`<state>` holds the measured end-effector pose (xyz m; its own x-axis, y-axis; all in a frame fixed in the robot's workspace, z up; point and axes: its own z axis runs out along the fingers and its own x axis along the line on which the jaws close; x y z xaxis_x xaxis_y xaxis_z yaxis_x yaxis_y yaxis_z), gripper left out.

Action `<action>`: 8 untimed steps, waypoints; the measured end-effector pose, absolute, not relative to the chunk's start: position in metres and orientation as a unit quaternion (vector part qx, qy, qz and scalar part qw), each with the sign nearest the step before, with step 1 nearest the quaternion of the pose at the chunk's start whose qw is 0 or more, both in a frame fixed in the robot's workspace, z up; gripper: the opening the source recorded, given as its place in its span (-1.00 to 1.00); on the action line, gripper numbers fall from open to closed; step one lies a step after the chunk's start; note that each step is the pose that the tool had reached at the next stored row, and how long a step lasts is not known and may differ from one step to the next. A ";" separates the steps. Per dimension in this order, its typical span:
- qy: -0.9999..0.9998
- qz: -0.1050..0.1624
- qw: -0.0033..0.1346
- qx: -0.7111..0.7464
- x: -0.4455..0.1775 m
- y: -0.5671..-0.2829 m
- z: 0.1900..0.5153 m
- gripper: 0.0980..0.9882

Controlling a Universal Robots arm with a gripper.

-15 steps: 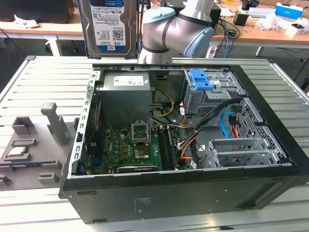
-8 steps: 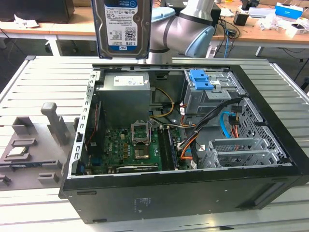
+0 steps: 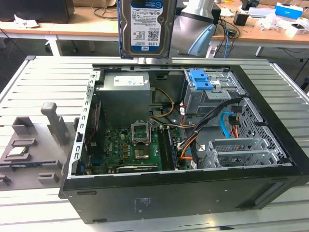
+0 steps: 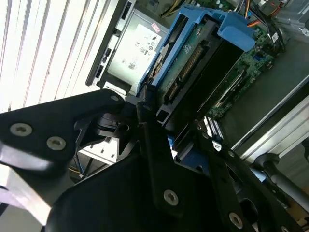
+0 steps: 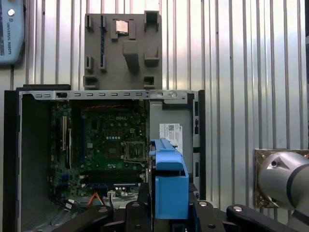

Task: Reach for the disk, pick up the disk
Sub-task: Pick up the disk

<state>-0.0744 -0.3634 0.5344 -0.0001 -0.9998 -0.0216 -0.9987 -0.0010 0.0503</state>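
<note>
Exterior view puts the open computer case [image 3: 169, 193] nearest on a slatted metal table [image 3: 48, 77], the disk [image 3: 147, 26] upright above its far edge, cluttered desks [image 3: 82, 26] beyond, and in the second wrist view the gripper [image 4: 174, 123] seems clamped on the disk's blue carrier.

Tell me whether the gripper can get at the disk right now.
Likely yes: the disk sits clamped in the gripper, held clear above the open computer case.

Disk [image 3: 124, 29] carries white-and-blue barcode label [image 3: 147, 24]; power supply [image 3: 120, 101] a white printed sticker [image 3: 129, 80]; arm's blue cap [image 5: 9, 29] dark lettering.
</note>
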 end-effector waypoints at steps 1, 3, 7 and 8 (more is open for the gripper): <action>-0.707 -0.026 0.010 0.707 -0.070 -0.363 0.534 -0.40; -0.707 -0.026 0.010 0.707 -0.058 -0.363 0.534 -0.40; -0.707 -0.026 0.011 0.707 -0.042 -0.363 0.534 -0.40; -0.707 -0.026 0.011 0.707 -0.039 -0.363 0.534 -0.40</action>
